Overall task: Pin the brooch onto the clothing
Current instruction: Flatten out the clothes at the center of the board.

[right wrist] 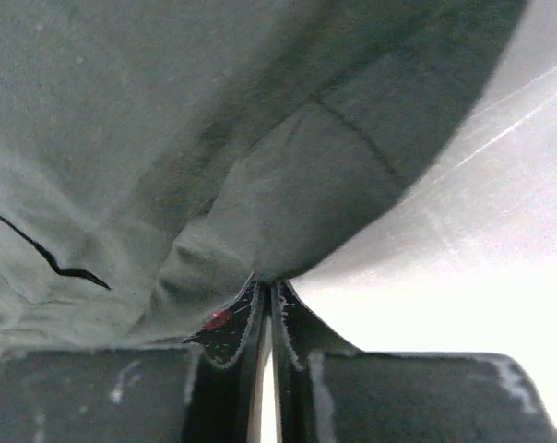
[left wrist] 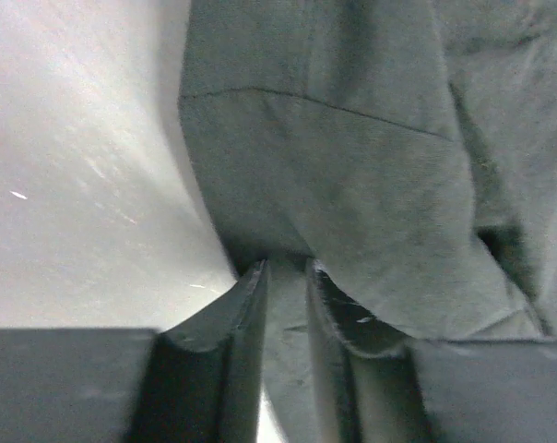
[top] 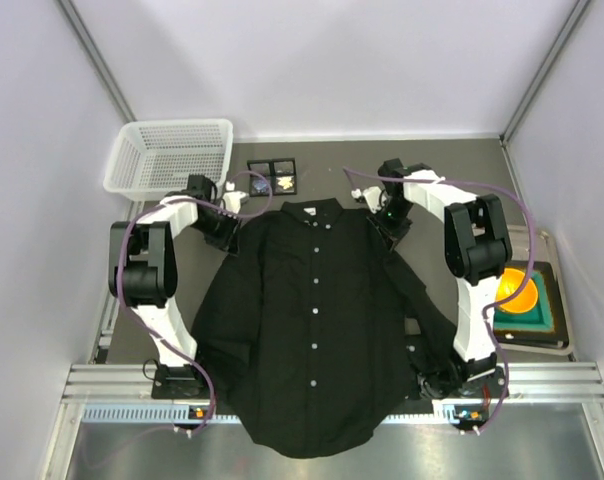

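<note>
Pincers first, from the top view: the left pincer [top: 225, 228] sits at one shoulder of the shirt [top: 312, 340] and the right pincer [top: 387, 222] at the other, both down at the cloth. We see the shirt lying face up on the table [top: 457, 165], buttoned, collar away from the arms, and its hem reaches past the near rail. Just beyond the collar lie small black trays [top: 270, 178]; a pale speck in one is what we take for the brooch [top: 282, 183], though it is too small to be sure. A white basket [top: 172, 155] stands near the left arm.

From the left wrist we see a fold of the shoulder edge running down between the two fingers [left wrist: 246, 323]. That pincer is grasping the shirt, but a slot of cloth shows between its jaws, so we judge the hold as slack.

From the right wrist the fingers [right wrist: 232, 328] meet almost tip to tip, clenched on a thin pinch of the shirt's edge.

What could go wrong, as we judge it: if both arms pull or lift, the slacker left hold may let the cloth slide out, and the shirt would twist toward the right. The right pincer holds only the very edge, which could tear free under load. The overhanging hem adds drag. A sweep toward the collar could also knock the trays.
</note>
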`<action>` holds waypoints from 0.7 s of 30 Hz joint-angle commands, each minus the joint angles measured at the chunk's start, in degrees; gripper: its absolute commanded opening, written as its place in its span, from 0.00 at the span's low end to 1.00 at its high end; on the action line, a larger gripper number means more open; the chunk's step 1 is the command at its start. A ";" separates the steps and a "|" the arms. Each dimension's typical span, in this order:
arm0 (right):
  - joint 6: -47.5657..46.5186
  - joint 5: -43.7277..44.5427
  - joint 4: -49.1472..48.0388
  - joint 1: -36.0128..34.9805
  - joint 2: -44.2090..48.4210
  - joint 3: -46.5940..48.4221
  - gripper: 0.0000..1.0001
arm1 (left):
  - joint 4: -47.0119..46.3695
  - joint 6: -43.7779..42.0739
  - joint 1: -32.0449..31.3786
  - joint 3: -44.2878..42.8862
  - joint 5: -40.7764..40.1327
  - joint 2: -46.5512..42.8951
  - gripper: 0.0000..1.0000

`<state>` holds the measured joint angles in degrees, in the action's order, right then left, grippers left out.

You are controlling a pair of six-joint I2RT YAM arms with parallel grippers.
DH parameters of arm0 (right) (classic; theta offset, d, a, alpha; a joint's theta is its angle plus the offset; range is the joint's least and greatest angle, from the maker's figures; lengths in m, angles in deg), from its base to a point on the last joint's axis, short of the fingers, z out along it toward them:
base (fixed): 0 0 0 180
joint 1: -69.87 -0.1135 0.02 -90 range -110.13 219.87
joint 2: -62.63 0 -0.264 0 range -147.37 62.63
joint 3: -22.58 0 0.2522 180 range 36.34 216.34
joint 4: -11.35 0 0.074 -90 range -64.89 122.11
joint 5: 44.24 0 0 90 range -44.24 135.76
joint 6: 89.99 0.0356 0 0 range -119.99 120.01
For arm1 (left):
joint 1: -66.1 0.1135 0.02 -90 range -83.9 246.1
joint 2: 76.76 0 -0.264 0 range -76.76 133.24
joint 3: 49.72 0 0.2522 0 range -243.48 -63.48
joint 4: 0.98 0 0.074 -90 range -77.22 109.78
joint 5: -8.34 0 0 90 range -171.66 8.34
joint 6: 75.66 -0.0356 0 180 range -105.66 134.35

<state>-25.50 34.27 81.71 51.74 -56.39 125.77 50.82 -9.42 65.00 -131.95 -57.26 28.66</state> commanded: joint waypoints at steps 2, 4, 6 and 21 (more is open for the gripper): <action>1.79 5.93 -4.30 2.04 -2.70 5.93 0.00 | -3.50 1.71 -0.21 -5.08 -2.34 4.51 0.05; 2.31 7.26 -5.53 3.36 -3.93 8.55 0.00 | -5.42 2.23 -0.13 -6.76 -4.53 5.92 0.00; 2.49 9.63 -5.71 4.24 -4.99 10.93 0.00 | -6.05 2.15 -0.04 -9.48 -7.52 6.72 0.00; 1.26 5.08 -3.16 5.12 8.08 4.53 0.79 | 22.06 -18.41 6.64 -0.11 -4.26 -15.58 0.80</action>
<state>-24.13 42.40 77.73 57.01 -58.12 132.11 59.06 -17.99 68.71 -139.32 -61.39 24.31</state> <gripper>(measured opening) 0.756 0.792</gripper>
